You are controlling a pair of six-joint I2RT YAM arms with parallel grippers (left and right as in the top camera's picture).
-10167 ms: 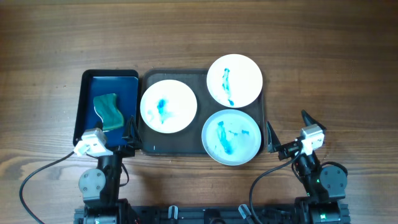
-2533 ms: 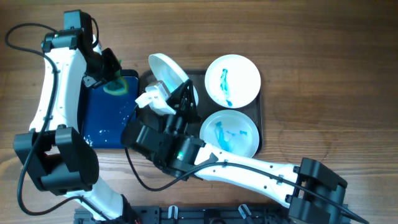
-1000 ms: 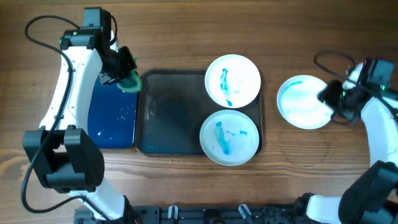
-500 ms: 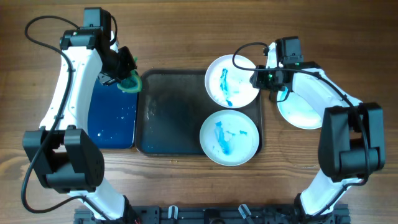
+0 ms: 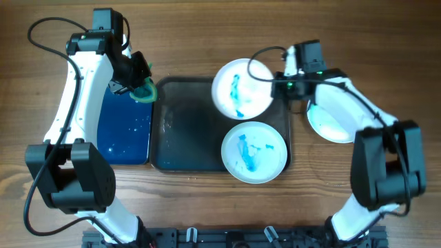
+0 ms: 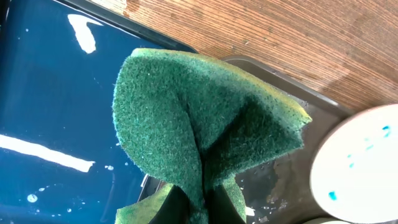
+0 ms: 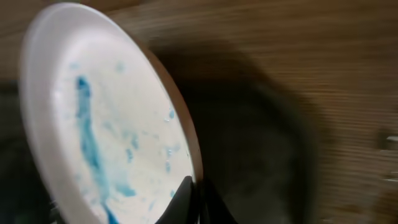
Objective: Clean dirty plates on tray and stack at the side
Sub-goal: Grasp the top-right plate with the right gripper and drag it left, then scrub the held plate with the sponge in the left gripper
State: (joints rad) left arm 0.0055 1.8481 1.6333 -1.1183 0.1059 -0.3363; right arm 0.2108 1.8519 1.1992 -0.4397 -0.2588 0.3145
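Note:
My right gripper (image 5: 277, 85) is shut on the right rim of the far plate (image 5: 240, 88), a white plate with blue smears, tilted up over the back of the dark tray (image 5: 186, 131). In the right wrist view the fingers (image 7: 198, 190) pinch that plate (image 7: 106, 124) at its edge. A second smeared plate (image 5: 254, 152) lies flat at the tray's front right. A third plate (image 5: 329, 118) sits on the table right of the tray, partly hidden by my right arm. My left gripper (image 5: 138, 84) is shut on the green sponge (image 6: 199, 118) above the tray's back left corner.
A narrow black tray with a wet blue bottom (image 5: 122, 134) lies against the left side of the big tray; it also fills the left of the left wrist view (image 6: 50, 106). Bare wooden table (image 5: 386, 41) surrounds everything.
My right gripper left the plate on the table, came to the far plate on the tray, shut on its rim and drew it left and up. The left arm moved and picked up the sponge.

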